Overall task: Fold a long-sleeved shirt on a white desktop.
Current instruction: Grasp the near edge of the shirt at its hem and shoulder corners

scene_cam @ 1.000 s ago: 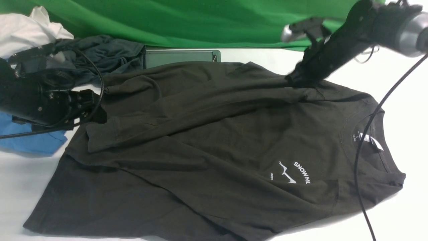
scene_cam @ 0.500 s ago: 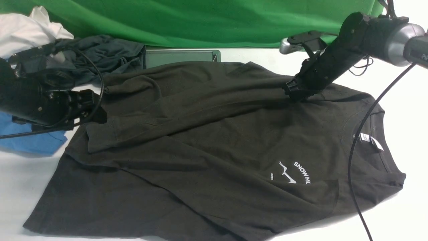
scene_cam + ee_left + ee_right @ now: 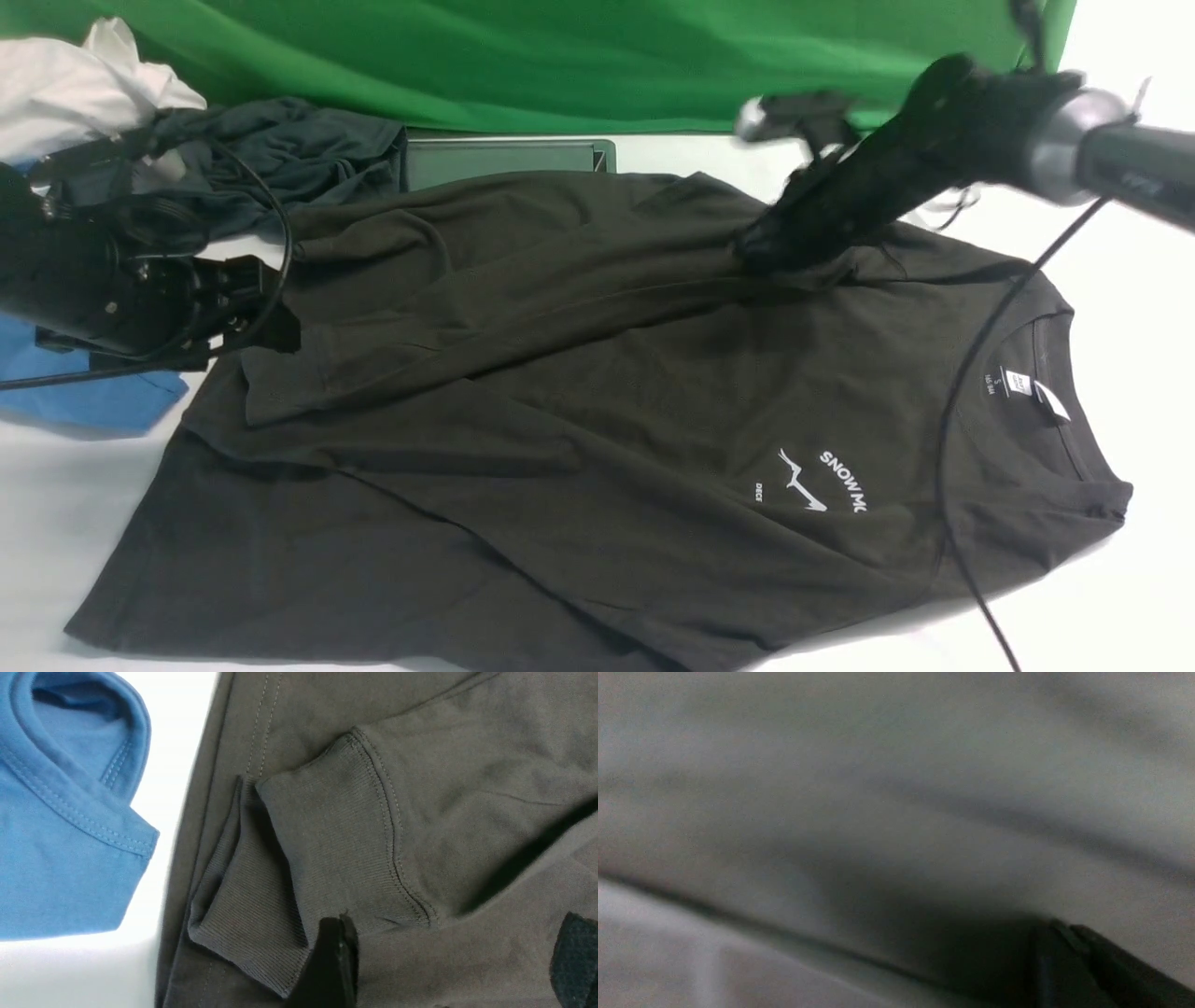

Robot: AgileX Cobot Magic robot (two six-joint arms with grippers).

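The long-sleeved shirt, black with a white chest print, lies spread on the white desktop, collar to the right. One sleeve is folded across the body. My right gripper is shut, against the fabric near the far shoulder. The right wrist view shows its closed fingertips against blurred shirt cloth. My left gripper hovers open at the shirt's left edge. In the left wrist view this gripper stands just above flat cloth beside two ribbed cuffs, holding nothing.
A blue shirt lies under the left arm, close to the cuffs. A dark grey-teal garment and white cloth sit at the back left. A grey hatch and green backdrop are behind. The right arm's cable hangs over the collar.
My right gripper has moved leftwards and slightly down across the far shoulder, sliding over the fabric. The left arm has stayed still.
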